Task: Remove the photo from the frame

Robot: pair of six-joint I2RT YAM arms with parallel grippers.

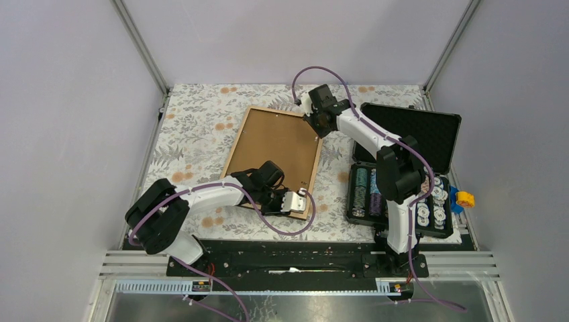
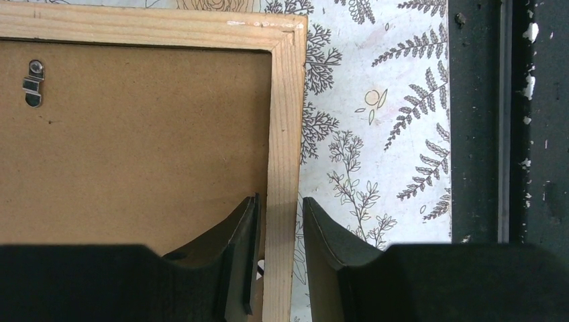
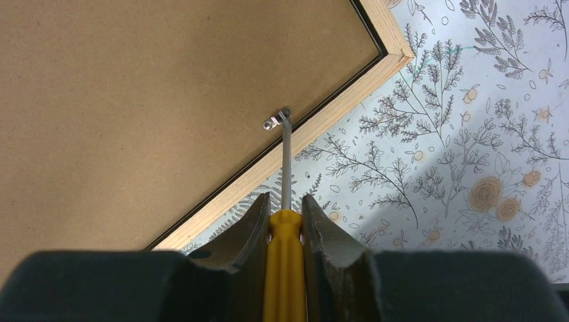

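The frame lies face down on the floral cloth, its brown backing board and light wood edge facing up. The photo is hidden under the backing. My left gripper straddles the wood edge near the frame's near right corner, with its fingers closed against both sides of that edge. My right gripper is at the far right corner, shut on a yellow-handled screwdriver. The screwdriver's metal tip rests on a small metal clip on the backing.
An open black case of poker chips stands right of the frame, its lid tilted back. A yellow object sits past the case. Another metal clip shows on the backing. A black rail borders the cloth.
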